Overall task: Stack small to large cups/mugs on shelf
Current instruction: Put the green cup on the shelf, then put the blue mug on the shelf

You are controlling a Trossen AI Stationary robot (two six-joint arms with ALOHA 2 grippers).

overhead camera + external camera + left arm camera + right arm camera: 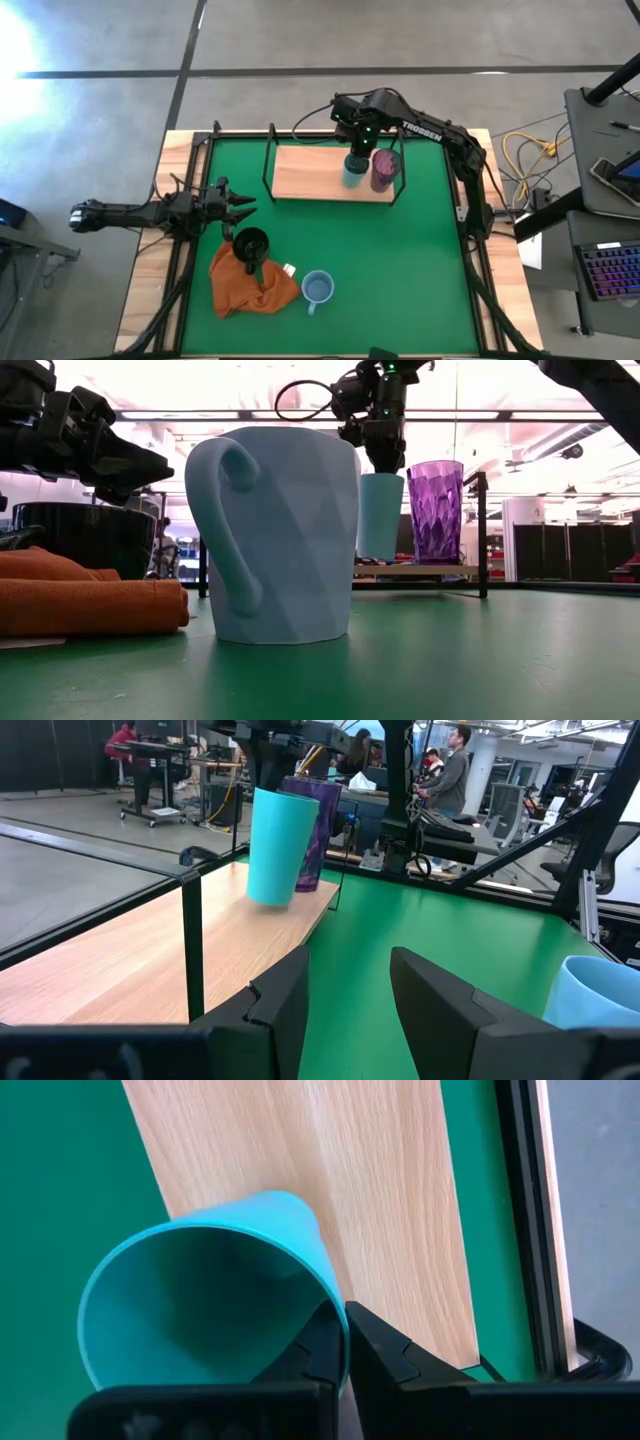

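Observation:
My right gripper is over the wooden shelf, shut on the teal green cup. The cup hangs just left of the dark purple tumbler, which stands upright with its base on the shelf board. My left gripper is open and empty near the table's left edge, above the black mug. That mug sits on the orange cloth. The light blue mug stands on the green mat near the front. My right gripper pinches the teal cup's wall at its rim, with one finger inside the cup and one outside. The fingers come from above, pointing down. The cup hangs below them, mouth up and slightly tilted, its base just above the shelf board.
The shelf's thin black frame posts stand at its corners. The left part of the shelf board is bare. Cables and a keyboard lie off the table's right side. People show in the room behind.

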